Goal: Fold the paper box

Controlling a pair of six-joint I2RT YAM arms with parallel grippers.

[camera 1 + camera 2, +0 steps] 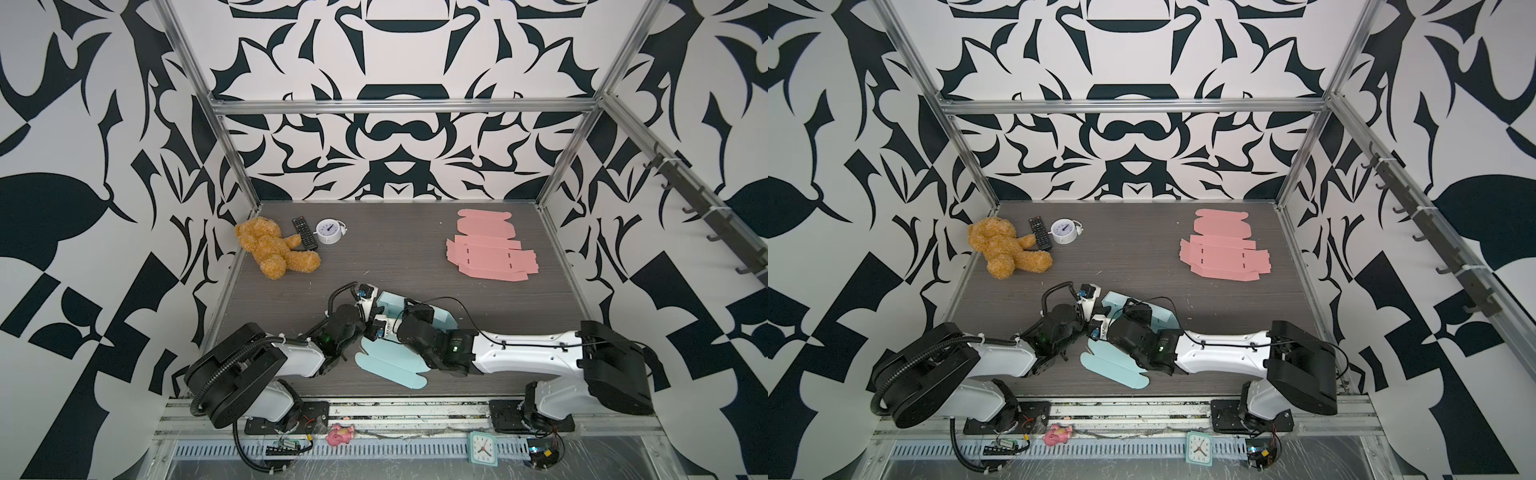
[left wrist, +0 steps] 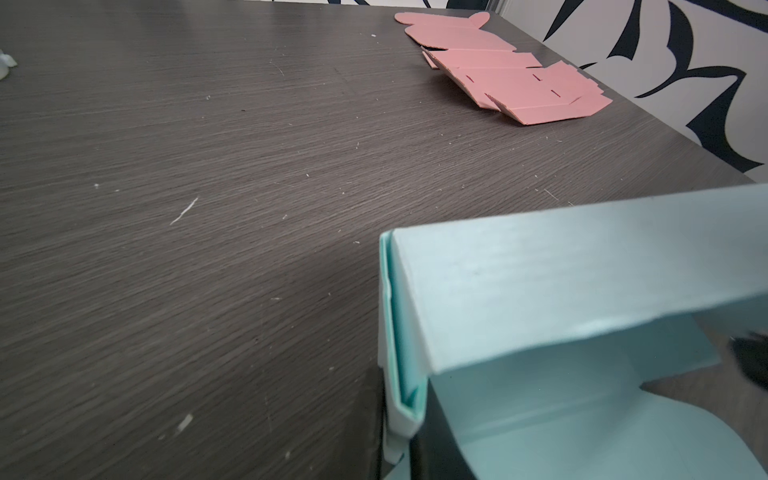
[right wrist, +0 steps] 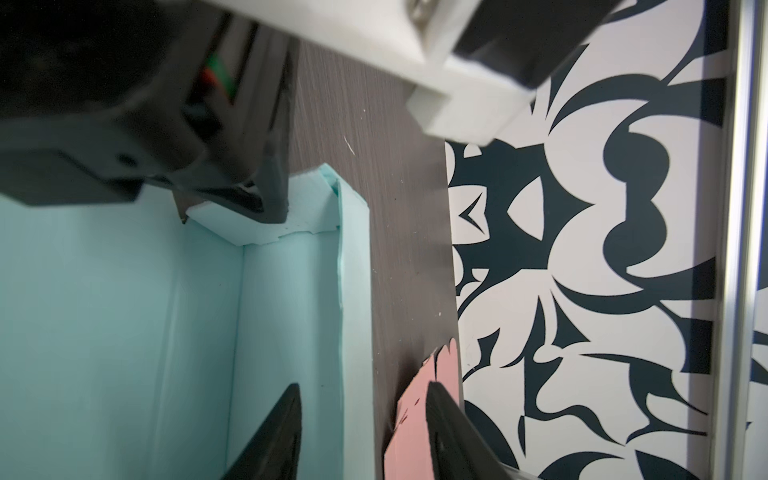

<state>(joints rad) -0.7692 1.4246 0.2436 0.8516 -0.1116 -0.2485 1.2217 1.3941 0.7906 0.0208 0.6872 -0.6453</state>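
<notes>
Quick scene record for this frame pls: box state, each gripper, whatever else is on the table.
box: light blue box, partly folded, walls raised, front flap flat on the table
left gripper: pinching an end wall of the box
right gripper: open, fingers in the air above the box
spare stock: pink flat blanks, far right
clutter: teddy bear, remote, white clock, far left

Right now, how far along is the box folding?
Done: the light blue paper box has two walls standing at one corner. In hand: the left gripper pinches the end wall; the open right gripper moves above the box. To do: the rounded lid flap lies flat, and the pink flat cardboard blanks look untouched.
</notes>
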